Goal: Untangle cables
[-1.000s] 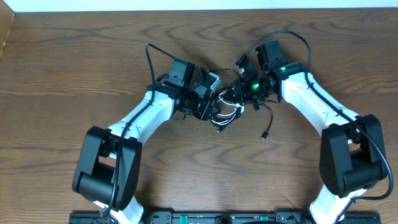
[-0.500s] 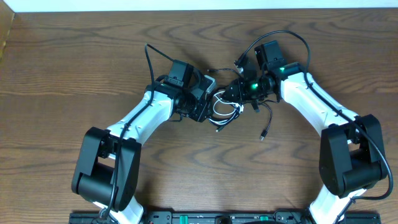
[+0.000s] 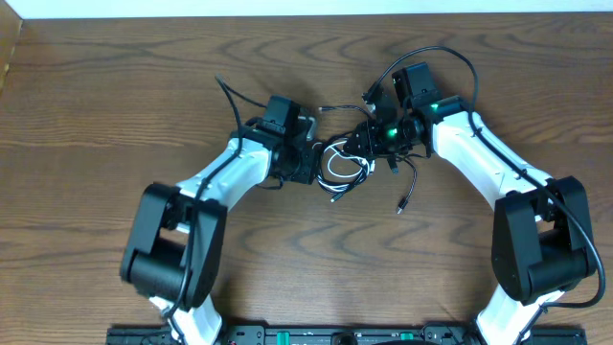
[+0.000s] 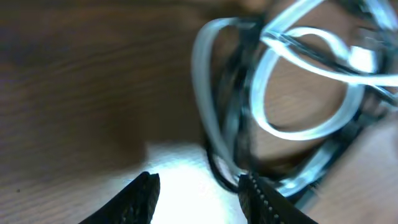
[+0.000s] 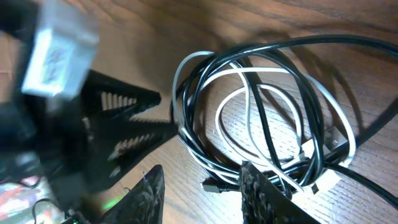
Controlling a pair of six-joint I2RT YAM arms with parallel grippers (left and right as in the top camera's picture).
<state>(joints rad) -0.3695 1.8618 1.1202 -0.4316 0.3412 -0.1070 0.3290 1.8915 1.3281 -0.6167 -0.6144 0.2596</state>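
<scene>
Black cable & white cable coiled together, mid table, between both arms. L gripper: jaws apart, holding nothing, coil just ahead of tips. R gripper: jaws apart, nothing clamped, coil edge at tips.

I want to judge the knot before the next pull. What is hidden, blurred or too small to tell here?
Right wrist: the black cable leaves the right edge; that end is unseen.
Left wrist: the white cable is blurred; its crossings with the black one are unreadable.
Overhead: the crossings are too small, and the left gripper and right gripper crowd them.
</scene>
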